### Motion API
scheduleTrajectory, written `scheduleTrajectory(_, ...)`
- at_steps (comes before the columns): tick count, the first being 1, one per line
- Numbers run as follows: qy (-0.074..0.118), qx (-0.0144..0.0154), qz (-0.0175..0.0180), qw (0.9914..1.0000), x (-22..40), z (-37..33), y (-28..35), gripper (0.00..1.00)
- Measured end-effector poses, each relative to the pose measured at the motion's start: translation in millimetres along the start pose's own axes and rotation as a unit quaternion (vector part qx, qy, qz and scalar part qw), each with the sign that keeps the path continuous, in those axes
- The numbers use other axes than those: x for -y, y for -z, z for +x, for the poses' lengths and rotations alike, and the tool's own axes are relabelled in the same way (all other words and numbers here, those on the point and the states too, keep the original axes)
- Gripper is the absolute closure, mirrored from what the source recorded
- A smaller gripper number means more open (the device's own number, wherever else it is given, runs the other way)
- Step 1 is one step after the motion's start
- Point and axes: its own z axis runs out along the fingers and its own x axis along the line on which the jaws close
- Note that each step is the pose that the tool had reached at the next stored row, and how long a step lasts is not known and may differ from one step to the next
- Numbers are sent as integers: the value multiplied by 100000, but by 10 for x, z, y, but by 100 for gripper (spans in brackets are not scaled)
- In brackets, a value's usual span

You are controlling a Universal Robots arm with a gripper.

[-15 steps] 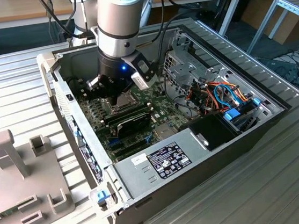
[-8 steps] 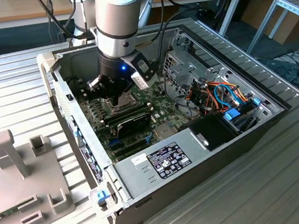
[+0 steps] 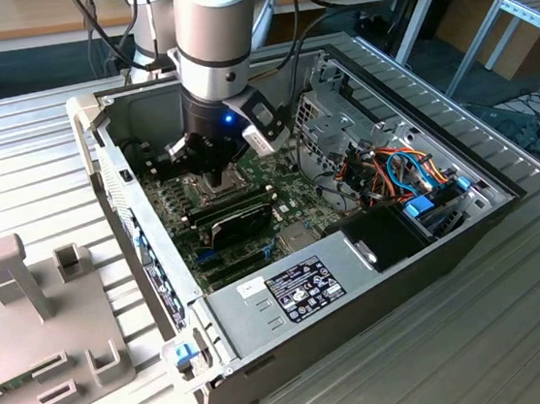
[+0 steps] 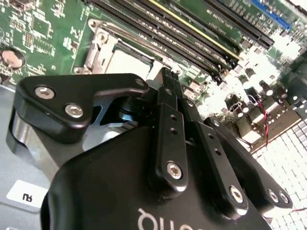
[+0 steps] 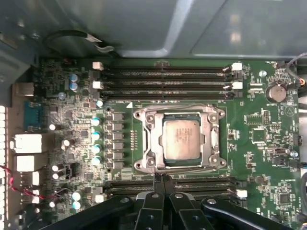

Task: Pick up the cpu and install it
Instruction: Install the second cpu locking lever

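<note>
The cpu (image 5: 181,139), a small square chip with a dull silver top, lies flat inside the metal socket frame (image 5: 145,139) on the green motherboard (image 5: 259,139). Part of the cpu's pale top (image 4: 128,63) shows in the second wrist view beyond the black fingers (image 4: 169,103). My gripper (image 5: 160,178) hangs just off the socket's edge, by the memory slots, fingers pressed together with nothing between them. In the exterior view the gripper (image 3: 221,180) reaches down into the open computer case (image 3: 101,172), hiding part of the socket.
Rows of memory slots (image 5: 163,81) flank the socket on both sides. A long black card (image 3: 240,215) lies just in front of the gripper, then the power supply (image 3: 294,287). Orange and blue cables (image 3: 398,173) fill the case's right. A grey fixture (image 3: 40,326) stands at the exterior view's left.
</note>
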Motion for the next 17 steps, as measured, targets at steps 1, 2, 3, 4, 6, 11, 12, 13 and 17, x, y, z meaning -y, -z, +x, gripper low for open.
scheduleTrajectory(1,20,-120,527,99999,-9,-23,-2,89)
scheduleTrajectory(2,45,-285,1174,99993,-21,-58,-5,89)
scheduleTrajectory(3,56,-389,1503,99988,-30,-87,-7,89)
scheduleTrajectory(4,65,-450,1649,99985,-36,-110,-8,89)
scheduleTrajectory(6,72,-483,1788,99983,-48,-128,-4,89)
scheduleTrajectory(11,83,-475,1962,99980,-60,-158,56,89)
scheduleTrajectory(12,89,-474,2008,99979,-62,-163,73,89)
scheduleTrajectory(13,88,-473,2053,99978,-63,-167,88,89)
scheduleTrajectory(17,110,-465,2469,99968,-71,-184,183,89)
